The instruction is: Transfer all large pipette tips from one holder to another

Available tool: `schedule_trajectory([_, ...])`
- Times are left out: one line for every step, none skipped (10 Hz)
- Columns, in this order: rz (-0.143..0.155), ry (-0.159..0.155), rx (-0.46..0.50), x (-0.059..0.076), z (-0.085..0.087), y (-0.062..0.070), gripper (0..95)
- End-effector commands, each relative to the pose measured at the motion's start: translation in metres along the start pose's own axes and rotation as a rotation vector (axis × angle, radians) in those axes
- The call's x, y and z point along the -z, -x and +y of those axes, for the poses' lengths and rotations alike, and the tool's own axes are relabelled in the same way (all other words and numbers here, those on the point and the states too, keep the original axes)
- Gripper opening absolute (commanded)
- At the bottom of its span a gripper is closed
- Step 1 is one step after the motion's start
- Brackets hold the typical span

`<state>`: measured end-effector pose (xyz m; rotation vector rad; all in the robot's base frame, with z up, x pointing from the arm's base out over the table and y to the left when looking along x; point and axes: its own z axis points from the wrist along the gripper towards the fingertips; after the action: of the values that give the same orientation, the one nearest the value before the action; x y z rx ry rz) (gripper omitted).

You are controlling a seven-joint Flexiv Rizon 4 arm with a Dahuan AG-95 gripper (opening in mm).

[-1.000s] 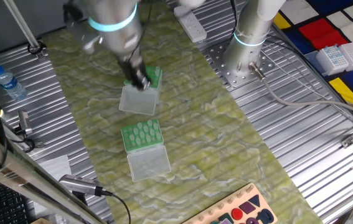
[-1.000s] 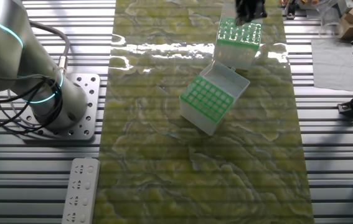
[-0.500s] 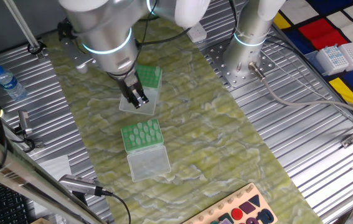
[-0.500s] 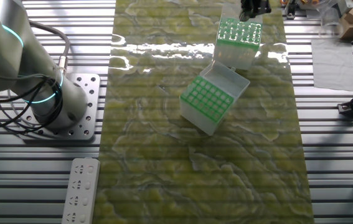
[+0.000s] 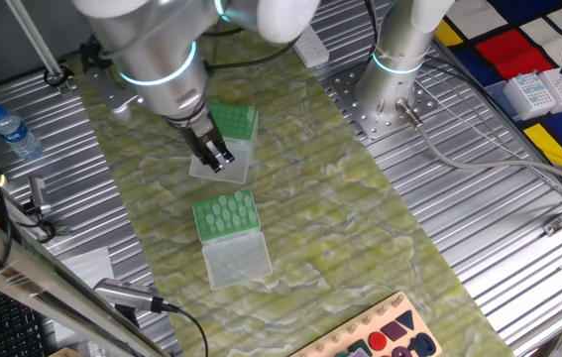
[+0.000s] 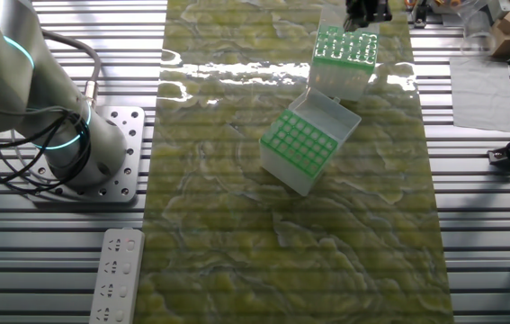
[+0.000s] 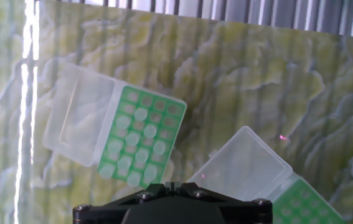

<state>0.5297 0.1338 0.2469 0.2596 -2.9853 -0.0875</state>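
Two green-topped tip boxes stand on the mottled green mat, each with its clear lid open. The nearer box [image 5: 226,216] holds several large pipette tips, seen as whitish discs in the hand view [image 7: 140,138]; it also shows in the other fixed view [image 6: 345,49]. The farther box [image 5: 234,122] shows mostly bare green holes [image 6: 298,144] and sits at the lower right in the hand view [image 7: 304,200]. My gripper [image 5: 217,159] hangs well above that box's open lid [image 7: 244,167]. In the hand view its jaws [image 7: 171,185] stand close together with a thin gap. No tip shows clearly in it.
A second arm's base [image 5: 396,59] stands on the ribbed metal table to the right of the mat. A water bottle [image 5: 11,132] is at the left edge. White tip racks [image 5: 543,91] sit far right. A wooden toy board [image 5: 385,337] lies at the front.
My gripper moved from above the farther box's green top and shifted over its open lid towards the nearer box. In the last half second it barely moved. Both boxes stayed put.
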Motion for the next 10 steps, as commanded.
schedule_trajectory([-0.032,-0.012,-0.063,-0.001,-0.001,-0.004,0.0])
schedule_trajectory([-0.035,-0.012,-0.077,-0.002,-0.001,-0.001,19.0])
schedule_trajectory([-0.041,-0.012,-0.096,-0.006,0.002,0.007,19.0])
schedule_trajectory([-0.051,-0.016,-0.131,-0.013,0.008,0.018,19.0])
schedule_trajectory([-0.052,-0.017,-0.146,-0.016,0.011,0.023,19.0])
schedule_trajectory([-0.056,-0.023,-0.169,-0.02,0.017,0.035,0.0])
schedule_trajectory([-0.06,-0.024,-0.172,-0.022,0.018,0.039,0.0])
schedule_trajectory([-0.069,-0.026,-0.18,-0.026,0.02,0.047,0.0])
schedule_trajectory([-0.079,-0.027,-0.188,-0.03,0.023,0.052,0.0])
schedule_trajectory([-0.088,-0.027,-0.192,-0.034,0.024,0.056,0.0])
